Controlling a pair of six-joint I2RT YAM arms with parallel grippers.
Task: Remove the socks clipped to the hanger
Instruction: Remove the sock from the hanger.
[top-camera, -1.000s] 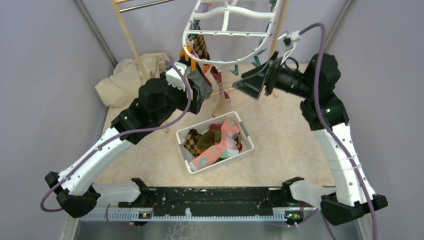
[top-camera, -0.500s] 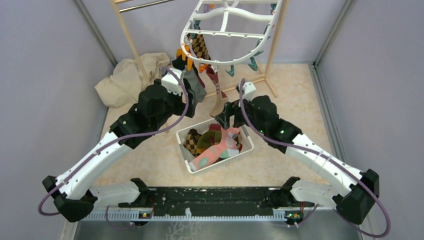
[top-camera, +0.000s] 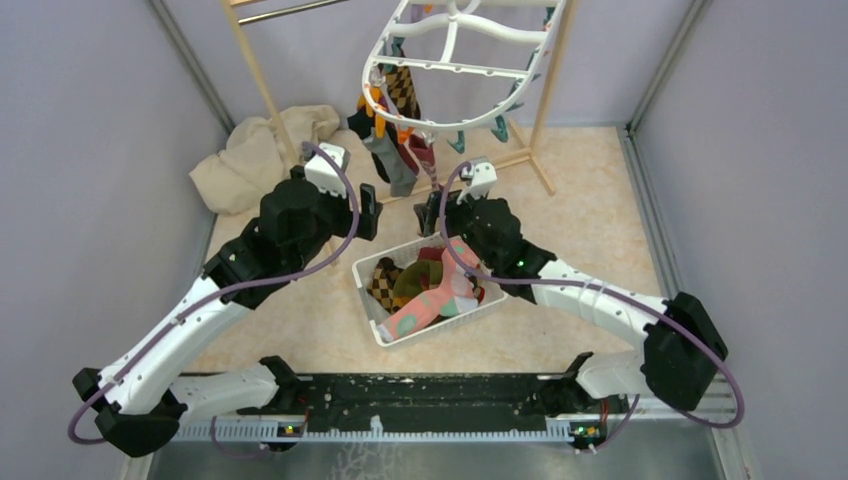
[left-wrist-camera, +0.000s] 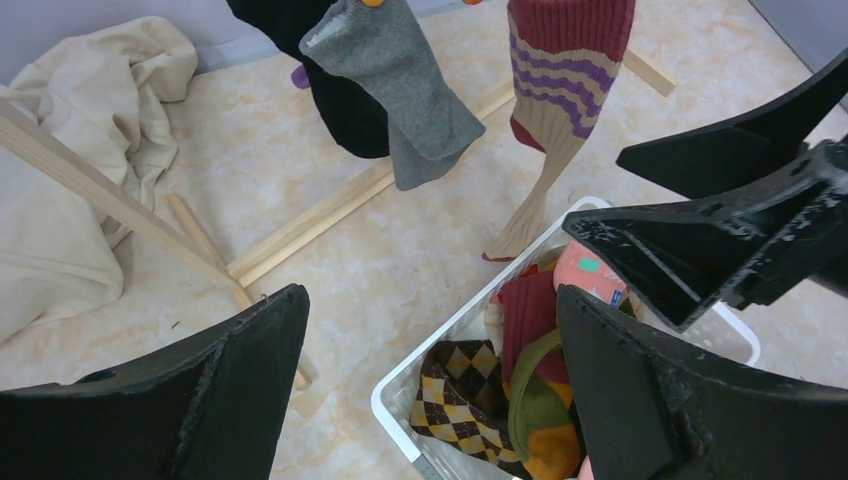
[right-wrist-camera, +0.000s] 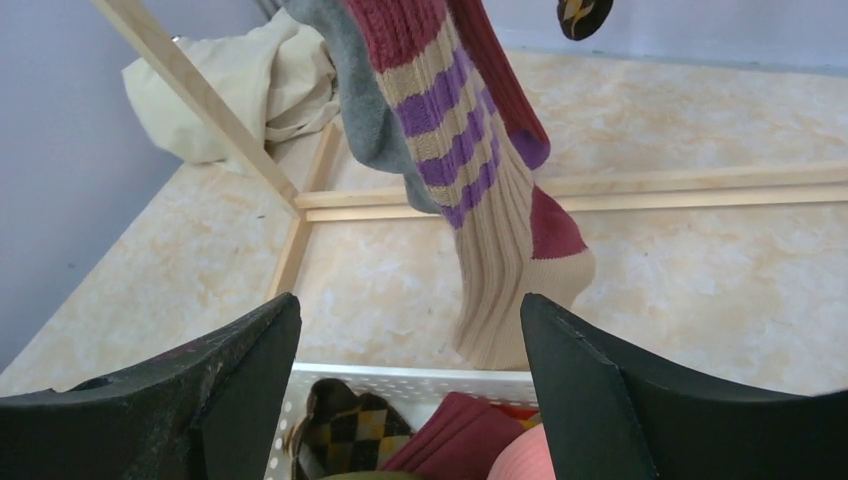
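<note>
The white oval hanger (top-camera: 455, 70) hangs at the top. Clipped to it are a brown-yellow argyle sock (top-camera: 402, 92), a grey sock (top-camera: 390, 165), a black sock (left-wrist-camera: 340, 110) and a maroon sock with beige and purple stripes (top-camera: 425, 150). My left gripper (top-camera: 365, 210) is open and empty, below and left of these socks. My right gripper (top-camera: 432, 215) is open and empty, just under the striped sock (right-wrist-camera: 480, 170), over the far rim of the basket. The left wrist view shows the grey sock (left-wrist-camera: 410, 90), the striped sock (left-wrist-camera: 555, 100) and the open gripper (left-wrist-camera: 430, 292). The right wrist view shows the open gripper (right-wrist-camera: 410, 300).
A white mesh basket (top-camera: 366, 303) below both grippers holds several socks, among them a pink spotted one (top-camera: 440, 290) and an argyle one (left-wrist-camera: 470, 390). A beige cloth (top-camera: 250, 155) lies at the back left. The wooden rack's pole (top-camera: 260, 75) and floor bars (top-camera: 500, 160) stand behind.
My right arm swung from beside the hanger's right side down and left to the basket's far rim. My left gripper drew back down and left, away from the hanging socks.
</note>
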